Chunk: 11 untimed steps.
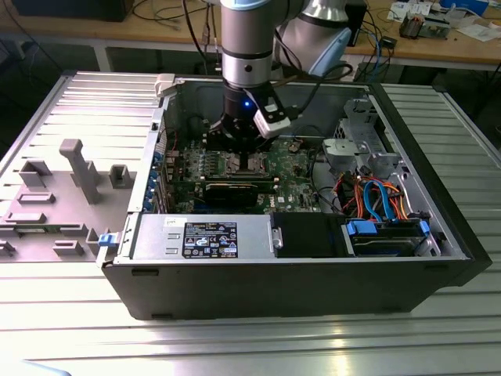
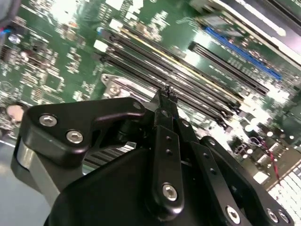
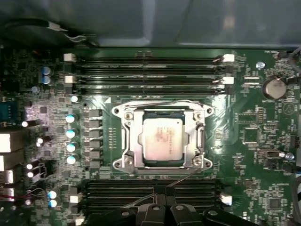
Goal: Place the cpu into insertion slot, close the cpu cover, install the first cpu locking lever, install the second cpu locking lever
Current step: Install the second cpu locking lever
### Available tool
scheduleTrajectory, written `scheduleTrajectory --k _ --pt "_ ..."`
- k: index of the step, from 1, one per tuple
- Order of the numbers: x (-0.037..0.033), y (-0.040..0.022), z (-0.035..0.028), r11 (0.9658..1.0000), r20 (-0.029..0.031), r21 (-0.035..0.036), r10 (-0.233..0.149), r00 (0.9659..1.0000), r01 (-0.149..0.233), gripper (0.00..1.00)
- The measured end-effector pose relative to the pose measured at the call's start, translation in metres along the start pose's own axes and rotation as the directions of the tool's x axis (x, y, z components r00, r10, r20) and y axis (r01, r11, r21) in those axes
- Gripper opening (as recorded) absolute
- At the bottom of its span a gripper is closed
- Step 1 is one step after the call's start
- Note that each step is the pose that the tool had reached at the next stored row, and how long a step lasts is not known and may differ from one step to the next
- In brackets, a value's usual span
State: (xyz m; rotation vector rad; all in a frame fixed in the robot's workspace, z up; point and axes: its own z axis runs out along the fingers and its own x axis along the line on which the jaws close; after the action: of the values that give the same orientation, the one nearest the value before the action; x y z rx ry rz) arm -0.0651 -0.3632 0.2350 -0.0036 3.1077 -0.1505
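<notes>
sitting under cover, cpu (image 3: pixel 162 137) beside claw (image 3: pixel 163 192)

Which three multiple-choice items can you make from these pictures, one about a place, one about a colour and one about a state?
1. Where does the small square cpu with the silver-grey metal top lie?
A. On the ribbed metal table beside the case
B. In the square insertion slot with the silvery rim
C. On the long black card slots

2. What colour is the circuit board around the slot?
A. Red
B. White
C. Green

3. In what state is the thin silvery cpu cover frame?
A. Lying down flat around the cpu
B. Standing upright on its hinge
C. Taken off the board

Key: 1 B, the first wrist view shows the chip seated in the socket. 2 C, the board is green in both wrist views. 3 A, the frame lies flat and the chip shows through its cut-out.
</notes>
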Motion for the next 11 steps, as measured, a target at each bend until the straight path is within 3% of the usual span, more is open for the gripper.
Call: scheduleTrajectory --k 3,7,11 --pt "0.0044 0.0002 0.0024 1.0000 0.0002 -0.0005 -0.002 1.0000 0.002 0.11" --pt "0.0051 0.0008 0.0082 1.0000 0.0003 -0.0031 -0.003 1.0000 0.003 0.11" --pt "0.0051 0.0009 0.0092 1.0000 0.0004 -0.0040 -0.003 1.0000 0.003 0.11"
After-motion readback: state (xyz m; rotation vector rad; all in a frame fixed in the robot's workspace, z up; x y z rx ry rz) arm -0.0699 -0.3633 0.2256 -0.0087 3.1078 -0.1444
